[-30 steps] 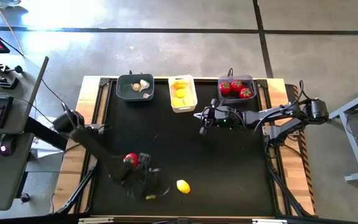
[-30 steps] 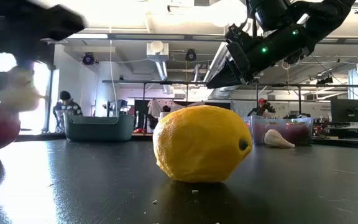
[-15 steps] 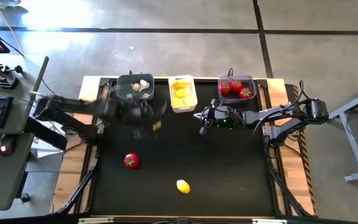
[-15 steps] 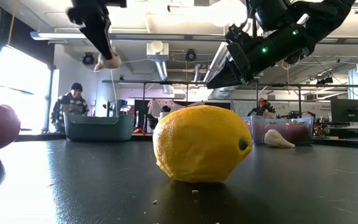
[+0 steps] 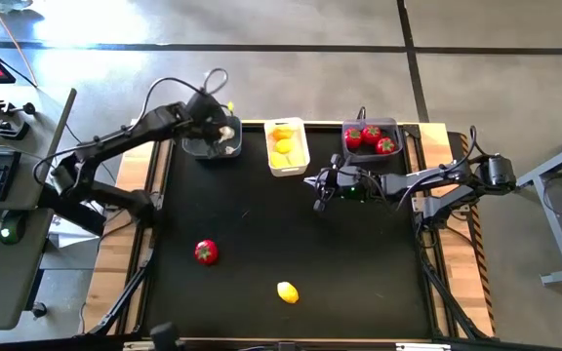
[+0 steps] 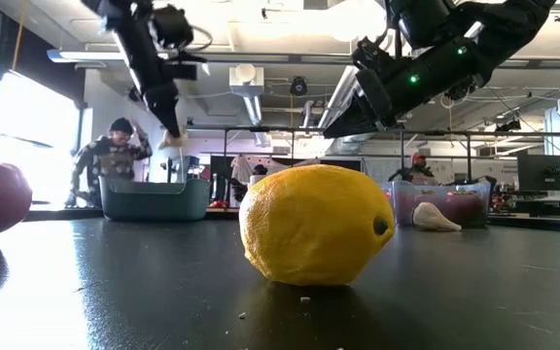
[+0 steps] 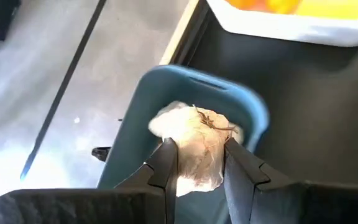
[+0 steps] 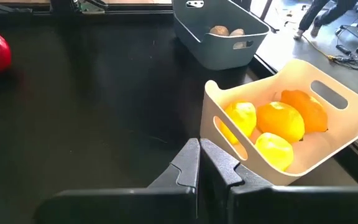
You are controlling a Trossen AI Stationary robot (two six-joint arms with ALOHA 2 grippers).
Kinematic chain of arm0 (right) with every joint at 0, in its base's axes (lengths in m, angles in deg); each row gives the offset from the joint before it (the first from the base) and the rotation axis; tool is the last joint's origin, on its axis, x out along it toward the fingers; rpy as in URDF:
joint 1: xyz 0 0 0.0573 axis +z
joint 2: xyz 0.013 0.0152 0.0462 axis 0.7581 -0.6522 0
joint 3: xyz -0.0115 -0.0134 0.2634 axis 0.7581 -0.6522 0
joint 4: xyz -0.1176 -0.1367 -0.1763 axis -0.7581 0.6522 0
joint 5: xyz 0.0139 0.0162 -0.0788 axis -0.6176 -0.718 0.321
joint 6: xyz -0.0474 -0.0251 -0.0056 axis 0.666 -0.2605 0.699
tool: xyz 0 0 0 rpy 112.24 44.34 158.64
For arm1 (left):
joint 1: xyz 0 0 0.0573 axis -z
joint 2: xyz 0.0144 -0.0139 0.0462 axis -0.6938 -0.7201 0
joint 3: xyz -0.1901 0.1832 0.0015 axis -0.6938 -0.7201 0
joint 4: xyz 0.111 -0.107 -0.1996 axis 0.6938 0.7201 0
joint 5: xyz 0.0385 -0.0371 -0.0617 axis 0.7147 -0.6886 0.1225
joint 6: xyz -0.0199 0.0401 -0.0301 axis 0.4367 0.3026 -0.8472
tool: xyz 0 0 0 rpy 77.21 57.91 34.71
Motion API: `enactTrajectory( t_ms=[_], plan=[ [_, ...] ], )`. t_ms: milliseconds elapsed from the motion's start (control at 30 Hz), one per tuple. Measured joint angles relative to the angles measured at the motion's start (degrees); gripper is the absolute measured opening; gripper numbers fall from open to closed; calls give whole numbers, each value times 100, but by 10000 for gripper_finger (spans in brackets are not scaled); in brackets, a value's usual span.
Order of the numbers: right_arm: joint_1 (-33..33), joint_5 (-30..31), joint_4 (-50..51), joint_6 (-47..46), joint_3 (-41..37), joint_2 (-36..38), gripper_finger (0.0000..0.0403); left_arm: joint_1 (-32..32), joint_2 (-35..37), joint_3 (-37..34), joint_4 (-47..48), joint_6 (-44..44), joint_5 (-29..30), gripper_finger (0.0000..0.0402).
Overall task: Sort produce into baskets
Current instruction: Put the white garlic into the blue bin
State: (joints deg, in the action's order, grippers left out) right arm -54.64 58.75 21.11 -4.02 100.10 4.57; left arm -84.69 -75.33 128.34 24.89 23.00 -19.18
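Note:
My left gripper is shut on a whitish garlic piece above the dark grey basket at the table's far left, which holds other garlic pieces. My right gripper hangs shut and empty in front of the white basket of lemons. A red piece and a lemon lie loose on the near part of the table. Red pieces fill the dark basket at the far right. My left gripper pinches the garlic piece by its two sides between its two fingers. The fingers come from above, pointing down. The garlic piece sits at the finger ends, lifted clear above the grey basket.
The three baskets stand in a row along the far edge. In the low view a whitish piece lies on the table in front of the right basket. The right arm reaches in from the table's right side.
My left gripper has gone fast from beside the red piece near the table's near edge toward the far edge, rising, and now hangs over the left grey basket. It has stayed shut on the garlic piece. The red piece and lemon have kept their places.

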Motion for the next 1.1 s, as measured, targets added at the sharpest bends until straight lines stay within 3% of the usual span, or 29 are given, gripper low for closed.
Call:
enactTrajectory(
  t_ms=[300,433,833,1100],
  plan=[
    [-192,5,-70,-37,0,-2,0,-769,-558,-432,-194,655,-332,72],
    [-230,5,-158,-40,22,-2,0,-850,-846,-577,-315,654,-880,72],
    [-293,4,-157,409,101,-4,0,-797,-1689,-591,-531,579,-702,74],
    [-293,2,18,201,101,-4,0,-744,-1698,-591,-621,233,-706,144]
  ],
)
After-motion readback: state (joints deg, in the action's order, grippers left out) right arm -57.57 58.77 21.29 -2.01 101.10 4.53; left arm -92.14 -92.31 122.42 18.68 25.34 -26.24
